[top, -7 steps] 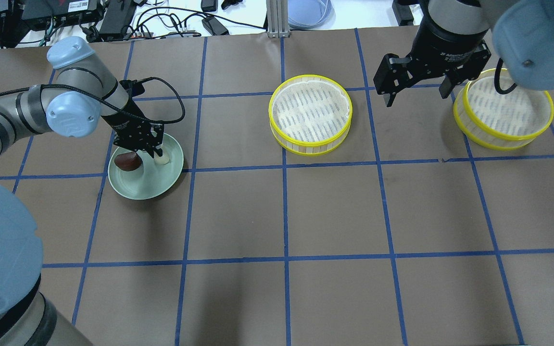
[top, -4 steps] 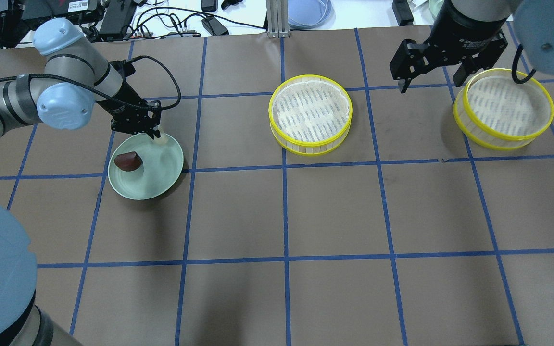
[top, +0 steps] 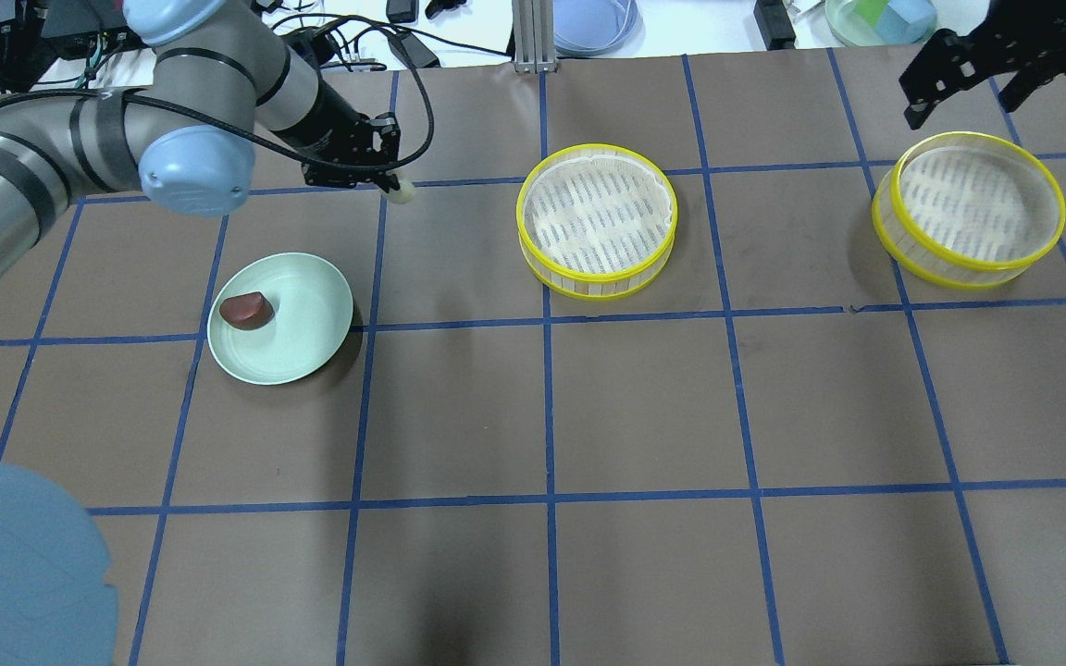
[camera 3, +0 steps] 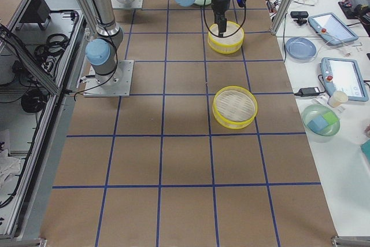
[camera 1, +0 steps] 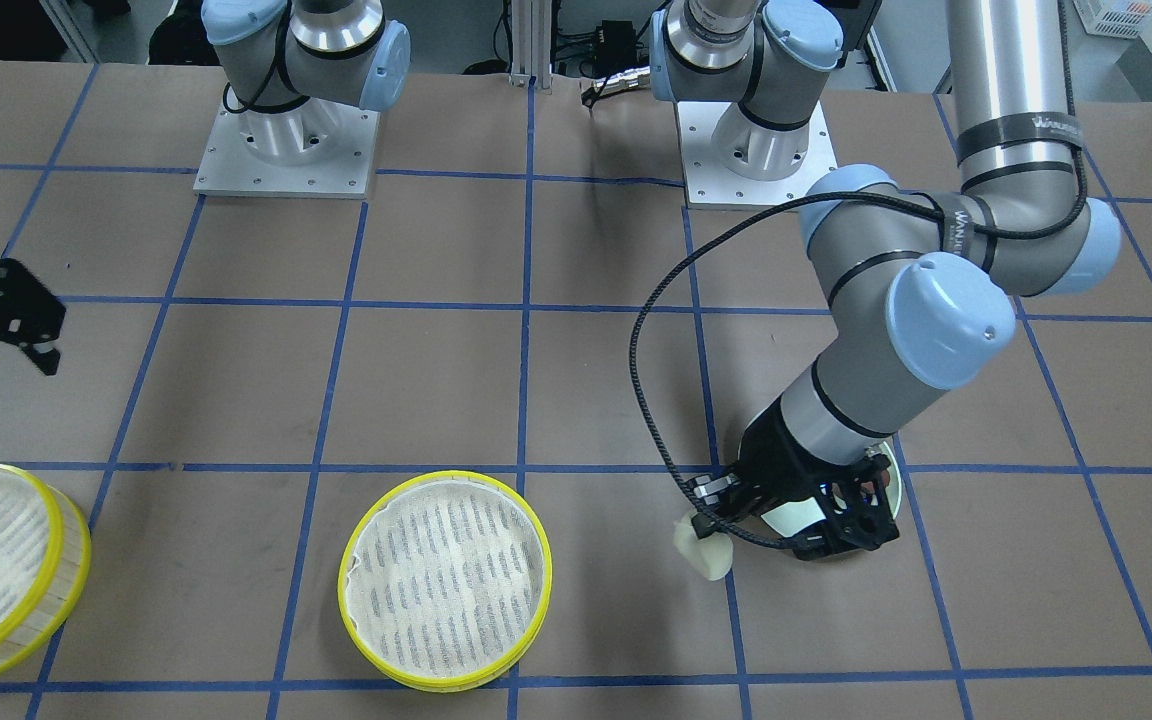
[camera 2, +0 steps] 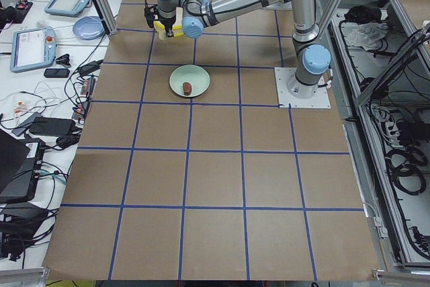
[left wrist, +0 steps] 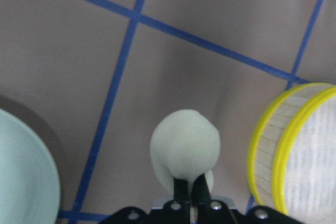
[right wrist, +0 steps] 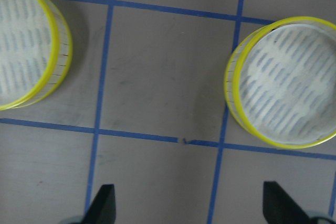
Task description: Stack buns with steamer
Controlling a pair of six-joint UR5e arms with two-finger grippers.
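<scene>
My left gripper (top: 392,183) is shut on the cream-beige bun (top: 402,191) and holds it above the table, between the pale green plate (top: 311,342) and the middle steamer tray (top: 598,220). The left wrist view shows the bun (left wrist: 184,148) pinched between the fingers, with the steamer's yellow rim (left wrist: 294,150) to the right. The dark reddish-brown bun (top: 247,311) lies on the plate. The second steamer tray (top: 970,211) stands at the right. My right gripper (top: 959,92) is open and empty, high beyond that tray. Both trays are empty.
Blue tape lines grid the brown table. Beyond the far edge lie cables, a blue dish (top: 593,23) and a green bowl with blocks (top: 875,18). The arm bases (camera 1: 286,150) stand at the robot's side of the table.
My left gripper took the cream bun off the green plate, rose, and moved it far and right toward the middle steamer. My right gripper moved to the right, still open.
</scene>
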